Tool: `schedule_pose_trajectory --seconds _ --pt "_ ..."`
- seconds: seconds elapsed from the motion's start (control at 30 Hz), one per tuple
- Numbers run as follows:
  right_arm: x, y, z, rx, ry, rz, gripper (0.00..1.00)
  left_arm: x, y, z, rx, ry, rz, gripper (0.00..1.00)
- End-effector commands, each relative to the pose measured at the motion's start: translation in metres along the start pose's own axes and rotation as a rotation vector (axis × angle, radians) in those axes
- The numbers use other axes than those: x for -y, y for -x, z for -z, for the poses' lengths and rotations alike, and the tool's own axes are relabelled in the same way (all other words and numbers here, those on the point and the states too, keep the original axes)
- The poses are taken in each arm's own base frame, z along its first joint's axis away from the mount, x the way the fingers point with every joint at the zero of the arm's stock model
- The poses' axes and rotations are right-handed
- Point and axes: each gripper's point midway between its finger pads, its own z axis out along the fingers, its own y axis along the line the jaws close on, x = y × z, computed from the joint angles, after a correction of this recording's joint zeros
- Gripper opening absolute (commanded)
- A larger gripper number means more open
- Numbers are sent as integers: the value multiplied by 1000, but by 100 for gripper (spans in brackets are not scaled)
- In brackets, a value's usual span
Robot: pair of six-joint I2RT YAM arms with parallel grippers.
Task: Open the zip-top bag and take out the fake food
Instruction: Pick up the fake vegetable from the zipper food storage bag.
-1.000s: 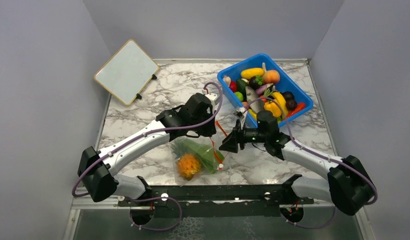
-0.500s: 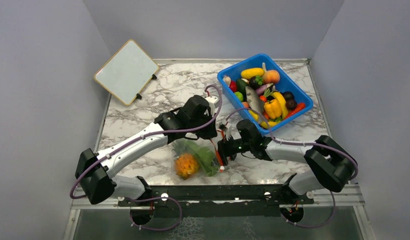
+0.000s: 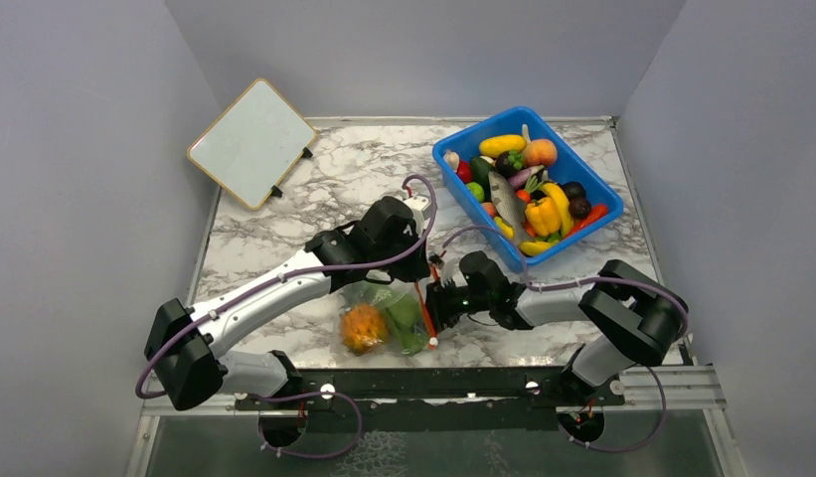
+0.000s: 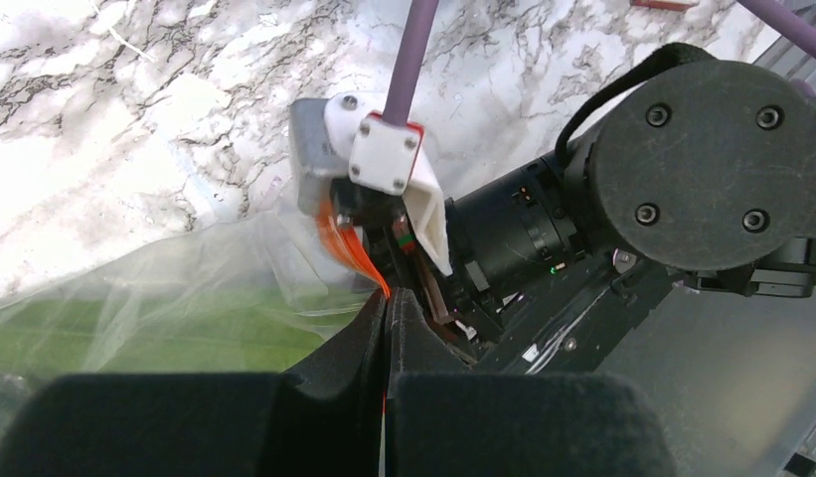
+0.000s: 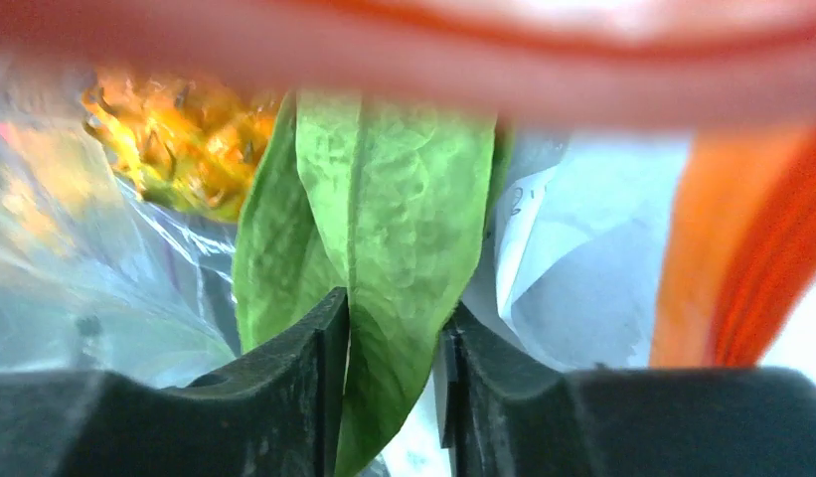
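The clear zip-top bag (image 3: 362, 298) lies on the marble near the front, its red-orange zip strip (image 4: 344, 238) lifted. My left gripper (image 3: 421, 270) is shut on that strip (image 4: 387, 298). My right gripper (image 3: 431, 301) is pushed into the bag's mouth from the right. In the right wrist view its jaws (image 5: 394, 318) sit on either side of a long green leaf (image 5: 394, 189), not yet shut on it. An orange pineapple (image 5: 175, 129) lies deeper in the bag, left of the leaf (image 3: 404, 313). In the top view the pineapple (image 3: 364, 328) is at the bag's near left.
A blue bin (image 3: 582, 231) full of toy fruit and vegetables stands at the back right. A small whiteboard (image 3: 252, 142) leans at the back left. The right arm's wrist (image 4: 702, 169) is close beside my left fingers.
The right arm has swung left and its gripper has gone into the bag's mouth, jaws now closing around the green leaf. The left gripper has kept its hold on the zip strip.
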Motion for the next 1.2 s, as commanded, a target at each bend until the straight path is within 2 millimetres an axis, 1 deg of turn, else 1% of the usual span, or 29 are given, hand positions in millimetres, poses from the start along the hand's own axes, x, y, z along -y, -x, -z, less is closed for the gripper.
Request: schedule_pose_trajectory --seconds 0.0,0.07,0.1,0.2,0.33,0.43,0.53,0.6,0.67,0.8,0.87,1.0,1.1,1.17 --pt "-15 27 1 142 33 -16 26 4 16 10 96 -7 6 0" --pt "-19 37 7 192 29 -15 17 3 16 11 99 -6 0 0" --pt "-22 43 11 218 30 -14 14 4 14 11 94 -11 -7 0" --pt "-30 60 21 288 19 -27 10 7 6 9 59 -42 -41 0" --pt "-30 78 29 324 -52 -67 8 11 -6 9 9 -92 -102 0" --pt "-20 88 34 294 -118 -170 8 10 -15 10 -31 -107 -152 0" --pt "-14 96 47 290 -96 -265 8 5 -21 12 -62 -95 -185 0" --pt "-9 98 60 305 -50 -355 8 0 -23 14 -70 -73 -191 0" --pt "-10 97 69 319 1 -390 8 -5 -23 14 -61 -43 -188 0" --pt "-23 92 72 250 54 -369 8 -10 -21 14 -50 -12 -181 0" --pt "-29 90 73 242 81 -357 8 -11 -19 13 -47 -1 -180 0" --pt "-33 95 84 308 109 -354 8 -14 -19 11 -46 17 -176 0" --pt "-46 99 96 340 227 -398 8 -19 -21 11 -46 33 -175 0" --pt "-47 98 102 342 282 -435 8 -22 -23 12 -45 45 -175 0"
